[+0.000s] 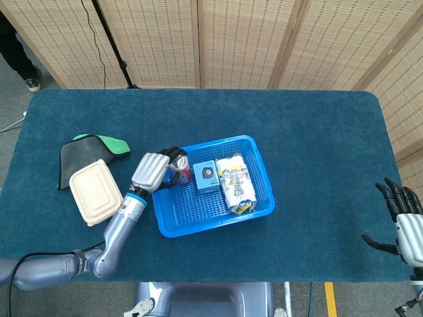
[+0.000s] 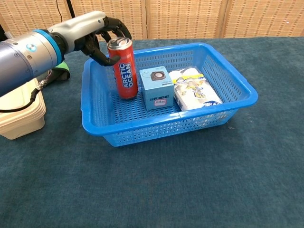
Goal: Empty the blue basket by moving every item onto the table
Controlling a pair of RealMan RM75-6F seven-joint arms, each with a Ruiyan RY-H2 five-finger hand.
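Looks like lab or robot test room. Worktop [image 1: 317,152] covered in dark teal felt-like cloth. Woven folding screens [image 1: 244,39] across top of frame. Black stand with cable [image 1: 109,43] at upper left. Grey floor, yellow tape mark [image 1: 328,298] at bottom edge.
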